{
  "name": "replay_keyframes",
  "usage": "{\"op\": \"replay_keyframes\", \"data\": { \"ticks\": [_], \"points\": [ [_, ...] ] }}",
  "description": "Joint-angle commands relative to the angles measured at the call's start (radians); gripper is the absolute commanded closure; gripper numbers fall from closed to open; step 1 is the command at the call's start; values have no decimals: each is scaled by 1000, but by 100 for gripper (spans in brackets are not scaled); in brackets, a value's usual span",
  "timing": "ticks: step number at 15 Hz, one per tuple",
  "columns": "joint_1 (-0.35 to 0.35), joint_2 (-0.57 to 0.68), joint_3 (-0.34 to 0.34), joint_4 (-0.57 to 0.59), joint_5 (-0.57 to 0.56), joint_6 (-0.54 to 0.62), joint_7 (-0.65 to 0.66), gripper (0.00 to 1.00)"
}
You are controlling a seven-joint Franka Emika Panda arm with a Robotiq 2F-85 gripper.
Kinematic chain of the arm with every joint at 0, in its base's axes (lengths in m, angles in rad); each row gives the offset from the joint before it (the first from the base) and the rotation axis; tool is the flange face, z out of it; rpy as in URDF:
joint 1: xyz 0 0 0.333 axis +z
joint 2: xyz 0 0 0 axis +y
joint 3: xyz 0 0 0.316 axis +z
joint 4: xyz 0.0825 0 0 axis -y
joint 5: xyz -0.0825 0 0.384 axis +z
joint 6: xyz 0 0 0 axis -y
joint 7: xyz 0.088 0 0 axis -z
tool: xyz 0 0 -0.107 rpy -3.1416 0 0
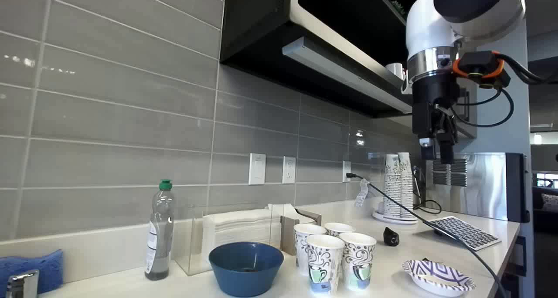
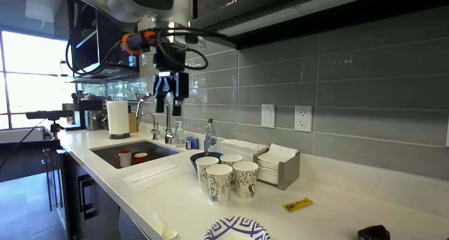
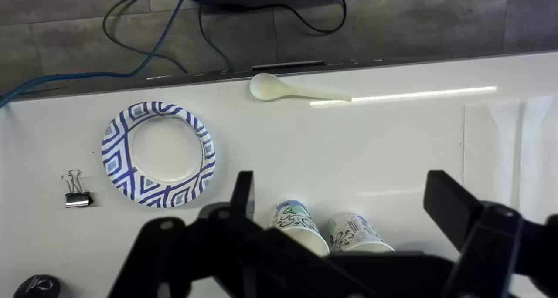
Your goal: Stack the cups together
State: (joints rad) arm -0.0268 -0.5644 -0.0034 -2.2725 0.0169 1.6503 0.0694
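Observation:
Several white paper cups with dark swirl and green print stand upright in a tight group, mouths up, on the white counter. In an exterior view, a cup and another cup are in front, with two rims behind. The group also shows in an exterior view, with a near cup and a cup beside it. The wrist view shows two cups, partly hidden by the gripper. My gripper is open and empty, pointing down, high above the counter; its fingers are wide apart in the wrist view.
A blue bowl stands beside the cups, with a green-capped bottle and napkin holder behind. A patterned plate, spoon and binder clip lie nearby. A sink and overhead cabinet are near.

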Motion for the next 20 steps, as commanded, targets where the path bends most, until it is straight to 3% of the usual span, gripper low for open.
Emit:
{"op": "replay_keyframes", "data": {
  "ticks": [1, 11, 20],
  "points": [
    [-1, 1, 0, 2, 0, -1, -1, 0],
    [-1, 0, 0, 2, 0, -1, -1, 0],
    [-26, 67, -13, -177, -29, 516, -8, 0]
  ]
}}
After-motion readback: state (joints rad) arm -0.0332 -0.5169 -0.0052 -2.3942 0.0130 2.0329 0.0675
